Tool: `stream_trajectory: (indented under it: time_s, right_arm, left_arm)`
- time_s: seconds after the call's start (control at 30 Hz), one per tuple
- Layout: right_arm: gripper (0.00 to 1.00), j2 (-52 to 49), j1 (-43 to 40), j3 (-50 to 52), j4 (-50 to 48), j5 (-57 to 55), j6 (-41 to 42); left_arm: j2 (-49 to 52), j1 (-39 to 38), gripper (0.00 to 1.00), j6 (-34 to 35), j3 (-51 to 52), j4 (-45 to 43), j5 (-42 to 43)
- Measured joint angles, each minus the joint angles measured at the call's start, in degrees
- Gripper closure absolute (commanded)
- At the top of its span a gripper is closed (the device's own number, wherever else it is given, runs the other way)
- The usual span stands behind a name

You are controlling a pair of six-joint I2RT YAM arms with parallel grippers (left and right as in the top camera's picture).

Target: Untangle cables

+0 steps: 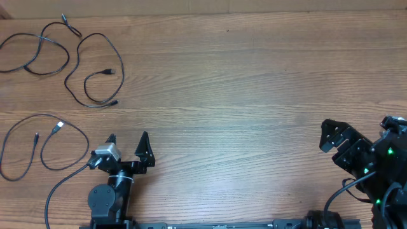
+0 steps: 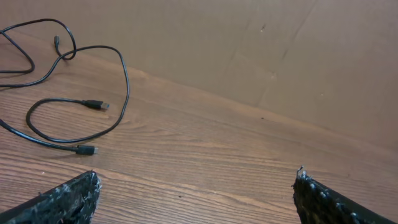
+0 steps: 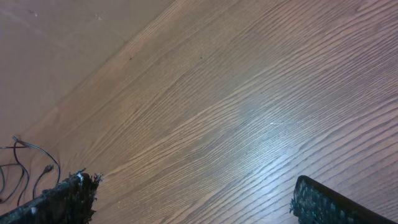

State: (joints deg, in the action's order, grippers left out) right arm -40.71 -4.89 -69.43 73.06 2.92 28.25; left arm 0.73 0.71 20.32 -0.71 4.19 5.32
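The cables [image 1: 67,79] lie in loose loops by the table's [image 1: 254,83] left edge, some in the far left corner, one nearer the front. From them, open wood runs to the right edge. The left gripper [image 1: 128,137], near the front loop, and the right gripper [image 1: 359,127], at the front right corner, both gape wide, holding nothing

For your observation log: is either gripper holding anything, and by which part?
Nothing is held: the left gripper and right gripper are open and empty, away from the cables.
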Motion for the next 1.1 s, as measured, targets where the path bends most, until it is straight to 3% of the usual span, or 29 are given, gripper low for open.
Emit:
stream_trajectory:
  time_s: [0.5,0.8,1.1]
  right_arm:
    - [0.0,0.0,0.0,0.0,0.0,0.0,0.0]
    - [0.0,0.0,0.0,0.0,0.0,0.0,0.0]
    - [0.0,0.0,0.0,0.0,0.0,0.0,0.0]
  left_arm:
    - [0.0,0.0,0.01,-0.4,0.0,0.1,-0.7]
    - [0.0,0.0,0.01,-14.5,0.0,0.2,-2.0]
    - [0.0,0.0,0.01,-17.1,0.0,0.2,-2.2]
